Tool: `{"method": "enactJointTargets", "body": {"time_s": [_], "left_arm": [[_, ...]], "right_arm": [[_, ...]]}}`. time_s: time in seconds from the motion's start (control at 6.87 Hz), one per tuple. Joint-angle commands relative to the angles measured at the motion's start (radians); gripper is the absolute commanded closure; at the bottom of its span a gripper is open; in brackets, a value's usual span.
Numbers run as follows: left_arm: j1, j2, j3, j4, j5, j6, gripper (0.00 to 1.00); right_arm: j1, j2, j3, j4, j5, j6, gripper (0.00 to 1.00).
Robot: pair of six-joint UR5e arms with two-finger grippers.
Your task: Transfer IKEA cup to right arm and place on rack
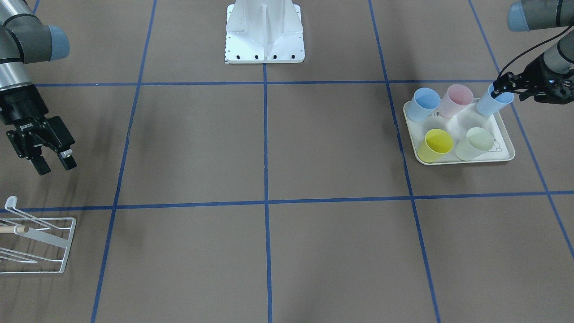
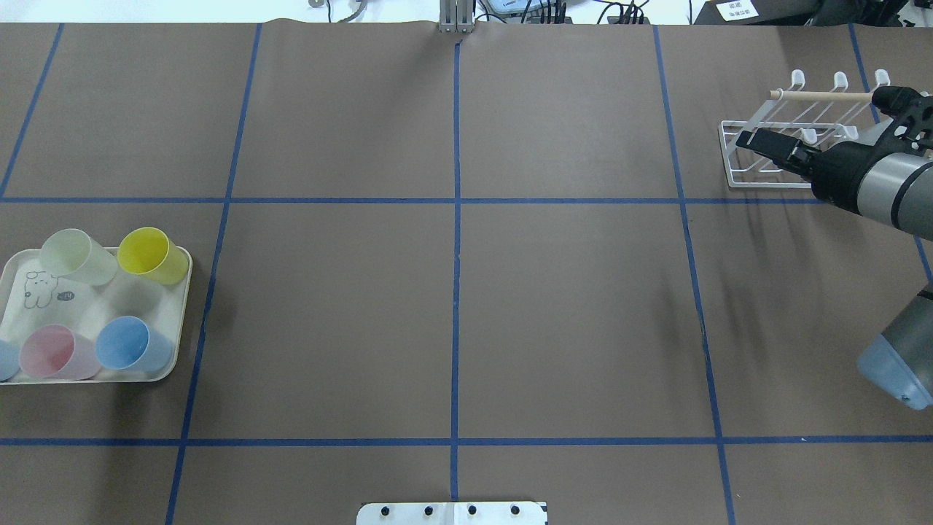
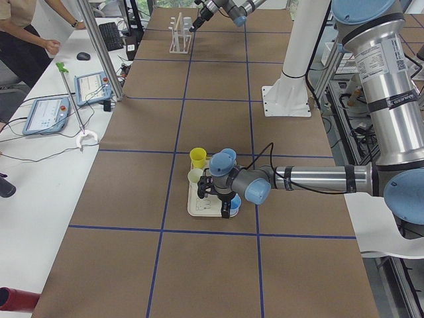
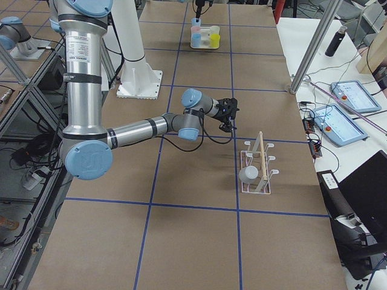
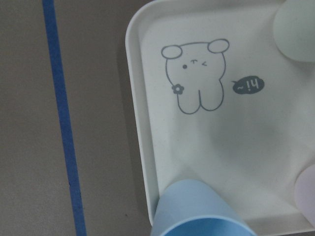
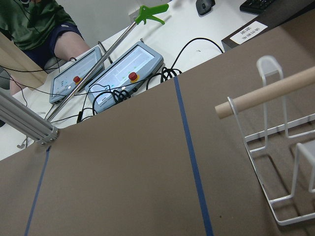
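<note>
1. My left end effector (image 1: 497, 89) is open around the rim of the IKEA cup (image 1: 489, 105), which is light blue.
2. The IKEA cup stands in a corner of the cream tray (image 1: 466, 162), at my left end of the brown tabletop (image 1: 314, 148).
3. Four more cups sit in the tray: a blue cup (image 1: 423, 104), a pink cup (image 1: 456, 99), a yellow cup (image 1: 436, 144) and a pale green cup (image 1: 476, 142).
4. My right end effector (image 1: 57, 167) hangs wide open above the tabletop, holding nothing.
5. The white wire rack (image 1: 45, 244) stands near my right end effector, well apart from the tray.
</note>
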Motion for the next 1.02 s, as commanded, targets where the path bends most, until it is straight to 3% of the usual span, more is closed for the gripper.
{"method": "enactJointTargets", "body": {"time_s": [0.0,0.15,0.29,0.58,0.87], "left_arm": [[0.004,0.003,0.012,0.0,-0.007,0.001,0.4],[0.004,0.003,0.014,0.0,-0.007,0.004,0.73],[0.003,0.003,0.015,0.0,-0.007,0.004,1.0],[-0.014,0.011,-0.023,0.001,-0.056,0.007,1.0],[-0.226,0.01,-0.06,0.013,-0.169,0.007,1.0]], "right_arm": [[-0.011,0.0,0.004,0.0,-0.015,0.0,0.0],[-0.012,-0.002,0.004,0.0,-0.018,0.002,0.0],[-0.012,-0.002,0.004,0.0,-0.018,0.002,0.0],[-0.015,-0.002,0.006,0.0,-0.016,0.003,0.0],[-0.021,0.0,0.006,0.0,-0.018,0.003,0.0]]}}
